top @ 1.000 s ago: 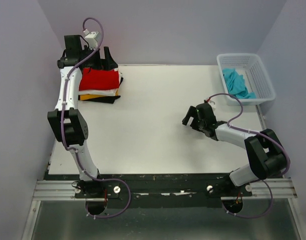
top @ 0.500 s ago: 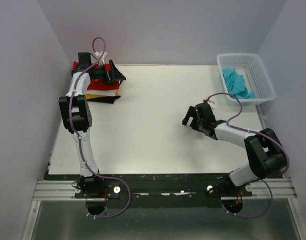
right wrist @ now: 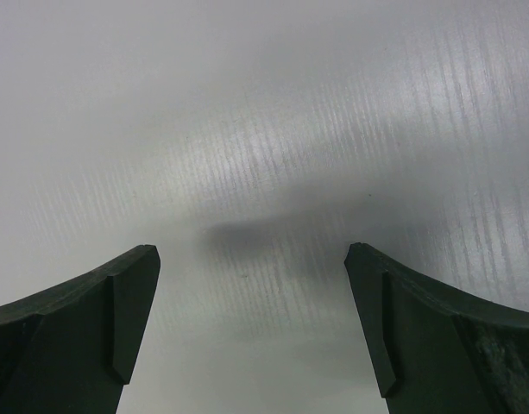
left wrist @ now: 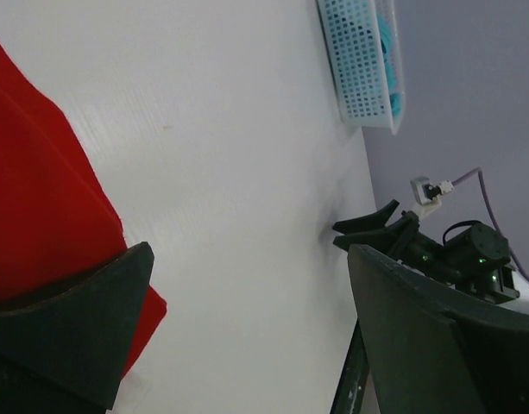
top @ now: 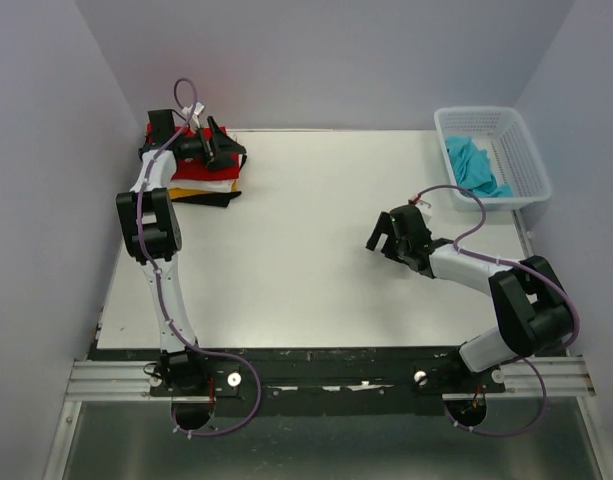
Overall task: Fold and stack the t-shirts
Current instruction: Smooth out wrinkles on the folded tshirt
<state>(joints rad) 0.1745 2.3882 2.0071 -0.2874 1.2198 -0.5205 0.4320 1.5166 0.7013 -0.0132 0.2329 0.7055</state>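
At the far left corner of the smooth white table [top: 306, 290], the red t-shirt [top: 189, 170] lay folded flat atop a pile of white, yellow-orange and black t-shirts [top: 208, 193]. The left gripper [top: 226, 150] sat low over its right edge with jaws spread wide, clasping nothing. Toward the right, the right gripper [top: 379, 236] hung just above the bare glossy surface, its dark curved fingers [right wrist: 91, 302] likewise parted and empty, and in the far right corner a white plastic lattice basket [top: 526, 160] walled in the crumpled turquoise t-shirt [top: 473, 165].
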